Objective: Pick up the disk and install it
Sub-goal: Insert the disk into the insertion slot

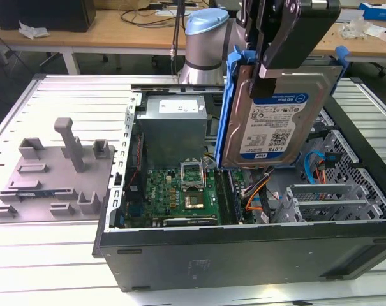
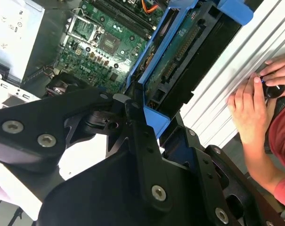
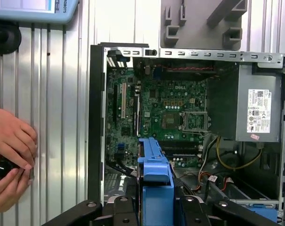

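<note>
Position of work item: the disk (image 1: 279, 118) is hanging in the air directly below the claw (image 1: 267, 81), well clear of the desk (image 1: 52, 255) and above the open computer case (image 1: 244, 255). Its long axis is running nearly upright, leaning slightly. The labelled face is turning toward the exterior camera, and the blue bracket is framing both long edges. In the exterior view the lower end is hovering over the area between the motherboard (image 1: 180, 188) and the metal drive cage (image 1: 326, 197), toward the exterior view's right of the case. It is not touching either one.

Claw: it is clenching the upper end of the disk. One black finger is lying across the labelled face, and the jaws are standing apart by no more than the disk's thickness. The second wrist view is showing the claw (image 2: 133, 113) pinching the bracket end, with the disk (image 2: 180, 61) extending away from it toward the case interior. In the first wrist view the bracket of the disk (image 3: 155, 174) is pointing straight down at the board.

Other observations: the grey power-supply box (image 1: 173, 124) is sitting inside the case at its far end. A grey fixture plate (image 1: 52, 172) is lying on the desk at the exterior view's left. A person's hands (image 3: 10, 146) are resting beside the case, closing around a small dark object.

Judgement: the disk is lifted but not yet seated.
</note>
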`<move>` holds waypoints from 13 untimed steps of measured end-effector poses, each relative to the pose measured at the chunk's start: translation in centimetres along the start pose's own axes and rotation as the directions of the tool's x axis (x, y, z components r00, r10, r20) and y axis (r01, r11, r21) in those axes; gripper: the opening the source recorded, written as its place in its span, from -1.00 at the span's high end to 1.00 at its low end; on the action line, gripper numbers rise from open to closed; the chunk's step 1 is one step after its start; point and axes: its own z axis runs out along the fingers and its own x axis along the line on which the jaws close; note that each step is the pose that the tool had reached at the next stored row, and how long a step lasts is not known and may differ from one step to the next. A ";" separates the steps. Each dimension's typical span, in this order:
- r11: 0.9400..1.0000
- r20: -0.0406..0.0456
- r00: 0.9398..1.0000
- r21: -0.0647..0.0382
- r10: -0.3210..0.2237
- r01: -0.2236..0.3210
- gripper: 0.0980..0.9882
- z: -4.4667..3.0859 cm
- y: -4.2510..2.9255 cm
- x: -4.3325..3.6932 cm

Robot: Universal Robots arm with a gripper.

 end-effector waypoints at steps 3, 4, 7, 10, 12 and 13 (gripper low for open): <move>1.000 0.000 1.000 -0.008 0.010 -0.010 0.39 0.03 -0.53 0.13; 1.000 0.001 1.000 -0.009 0.013 -0.013 0.39 0.08 -0.66 0.19; 1.000 0.014 1.000 -0.009 0.023 -0.023 0.39 0.25 -0.83 0.33; 1.000 0.025 0.999 -0.010 0.030 -0.030 0.39 0.36 -0.92 0.44; 0.999 0.025 0.999 -0.010 0.031 -0.030 0.39 0.36 -0.92 0.44; 0.999 0.025 0.999 -0.010 0.031 -0.030 0.39 0.36 -0.92 0.44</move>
